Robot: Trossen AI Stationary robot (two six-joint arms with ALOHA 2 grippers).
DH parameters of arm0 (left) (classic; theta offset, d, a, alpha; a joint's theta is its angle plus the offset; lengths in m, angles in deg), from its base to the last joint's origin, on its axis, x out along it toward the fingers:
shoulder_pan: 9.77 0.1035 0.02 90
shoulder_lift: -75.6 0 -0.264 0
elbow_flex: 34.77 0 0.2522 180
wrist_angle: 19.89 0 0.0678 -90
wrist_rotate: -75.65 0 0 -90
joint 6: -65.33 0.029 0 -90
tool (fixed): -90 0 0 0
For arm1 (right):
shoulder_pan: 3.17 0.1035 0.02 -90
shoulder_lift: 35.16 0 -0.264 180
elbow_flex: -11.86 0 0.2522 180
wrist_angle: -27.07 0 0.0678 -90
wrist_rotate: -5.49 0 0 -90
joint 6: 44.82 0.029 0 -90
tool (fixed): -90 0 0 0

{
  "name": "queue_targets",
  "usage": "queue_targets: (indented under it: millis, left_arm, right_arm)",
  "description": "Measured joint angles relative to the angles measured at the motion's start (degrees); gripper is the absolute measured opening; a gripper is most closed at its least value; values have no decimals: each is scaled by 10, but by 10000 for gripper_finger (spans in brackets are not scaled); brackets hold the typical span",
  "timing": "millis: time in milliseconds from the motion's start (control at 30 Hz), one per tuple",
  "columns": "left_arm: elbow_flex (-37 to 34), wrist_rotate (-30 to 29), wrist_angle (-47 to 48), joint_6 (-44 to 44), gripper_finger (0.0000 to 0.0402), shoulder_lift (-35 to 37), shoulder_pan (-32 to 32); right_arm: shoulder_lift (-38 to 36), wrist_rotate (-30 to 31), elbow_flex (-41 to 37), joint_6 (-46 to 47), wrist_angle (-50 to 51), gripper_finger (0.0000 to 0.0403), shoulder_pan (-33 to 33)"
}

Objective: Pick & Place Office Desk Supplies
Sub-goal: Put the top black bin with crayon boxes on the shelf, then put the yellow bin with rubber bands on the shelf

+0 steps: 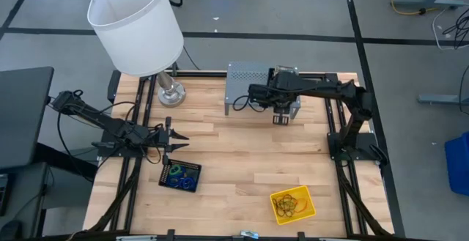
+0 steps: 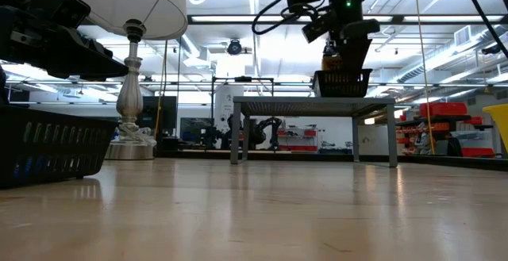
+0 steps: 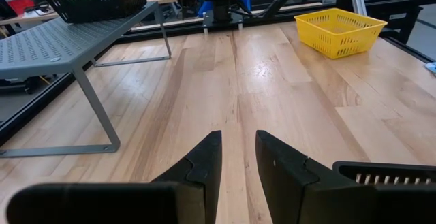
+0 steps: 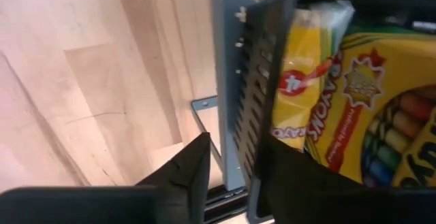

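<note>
Crayon boxes (image 4: 354, 94): packed upright in black mesh tray (image 2: 343, 82), which sits on grey shelf (image 1: 245, 80) at table's far edge, so they're up off the wood.
Right tool (image 1: 282, 116): over that tray's rim; fingers straddle the mesh wall w/ a gap, looks like letting go, not pinching.
Other trays: mesh tray w/ bands (image 1: 180, 176) near left edge; yellow tray (image 1: 293, 204) near front-right corner, w/ band loops.
Left tool (image 3: 237, 157): raised by left edge, narrow gap, holds nothing.

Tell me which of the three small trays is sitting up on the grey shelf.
The black mesh tray holding crayon boxes; the other black tray and yellow tray rest on the table.
</note>
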Motion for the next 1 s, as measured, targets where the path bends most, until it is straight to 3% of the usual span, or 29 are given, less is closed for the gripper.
queue_targets:
  millis: [333, 567, 667, 867, 1000]
  left_arm:
    - [0, 0, 0, 5, 99, 0, 0]
    - [0, 0, 0, 4, 99, 0, 0]
    - [0, 0, 0, 2, 99, 0, 0]
    - [0, 0, 1, -5, 99, 0, 0]
    - [0, 0, 12, -6, 99, 0, 0]
  right_arm:
    - [0, 54, 22, -4, -4, 152, 57]
    - [0, 41, 89, -1, -14, 151, 90]
    - [0, -12, 112, -1, -63, 151, 109]
    - [2, -181, 93, 29, -190, 151, 176]
    - [17, -241, 74, 55, -201, 151, 250]
